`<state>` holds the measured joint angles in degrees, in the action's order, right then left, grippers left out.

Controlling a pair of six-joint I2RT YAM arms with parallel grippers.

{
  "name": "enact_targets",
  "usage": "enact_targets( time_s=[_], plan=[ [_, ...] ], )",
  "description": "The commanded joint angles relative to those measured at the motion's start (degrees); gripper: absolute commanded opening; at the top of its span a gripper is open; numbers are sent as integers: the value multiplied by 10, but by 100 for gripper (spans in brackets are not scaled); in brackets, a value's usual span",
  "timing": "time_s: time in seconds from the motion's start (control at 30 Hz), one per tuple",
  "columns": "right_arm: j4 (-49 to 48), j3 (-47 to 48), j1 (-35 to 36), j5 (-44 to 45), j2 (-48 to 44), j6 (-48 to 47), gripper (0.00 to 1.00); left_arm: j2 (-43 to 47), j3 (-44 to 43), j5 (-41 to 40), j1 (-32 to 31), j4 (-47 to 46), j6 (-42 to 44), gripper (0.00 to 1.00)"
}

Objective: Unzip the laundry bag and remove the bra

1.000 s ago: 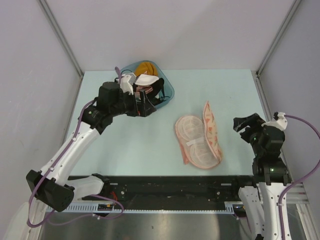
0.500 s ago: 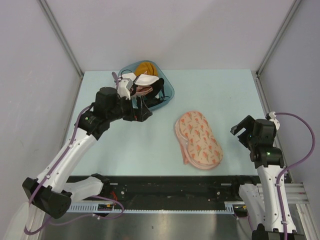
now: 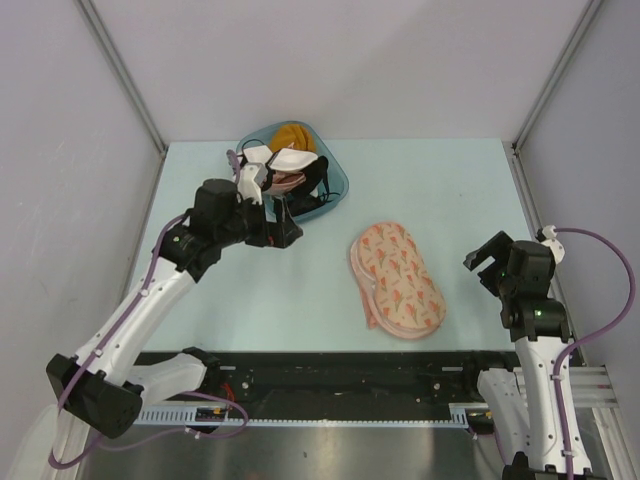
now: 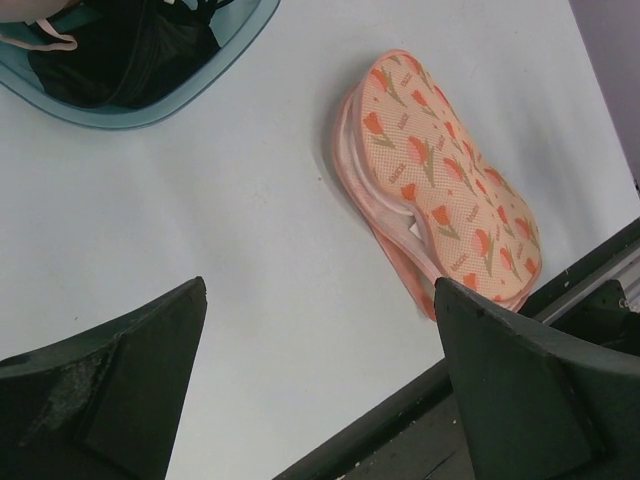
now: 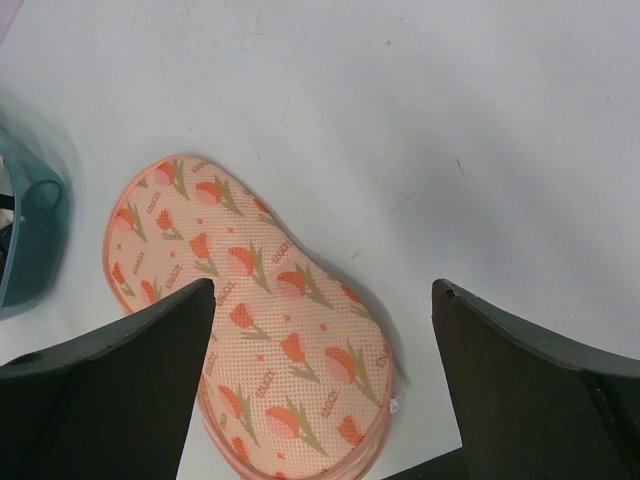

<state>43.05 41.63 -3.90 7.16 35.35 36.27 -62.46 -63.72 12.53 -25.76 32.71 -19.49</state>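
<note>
– Your left pincer (image 3: 285, 226) hung wide apart and empty at the upper left of the top view, drawn back from the teal plastic tub (image 3: 335, 186).
– And the other?
– Your right pincer (image 3: 487, 262) was spread and empty too, near the right edge. A second earlier the peanut-shaped, cream-peach padded fabric laundry bag (image 3: 400, 278) had its flap standing up; now it lay flat and closed at centre on the pale green table (image 3: 460, 180).
– The bra?
– The pale white-cream moulded-cup bra (image 3: 292, 158) lay on the tub's heap, upper left. I judged your task all but done.
</note>
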Motion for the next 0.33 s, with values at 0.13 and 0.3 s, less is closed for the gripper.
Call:
enact_targets(
  time_s=[0.13,0.3],
  plan=[
    [-1,-1,-2,8,7,3,92,8,8,-29,-1,5,9,100],
    [0,-1,-1,9,9,4,92,11,18,-9,-1,-11,9,100]
  ],
)
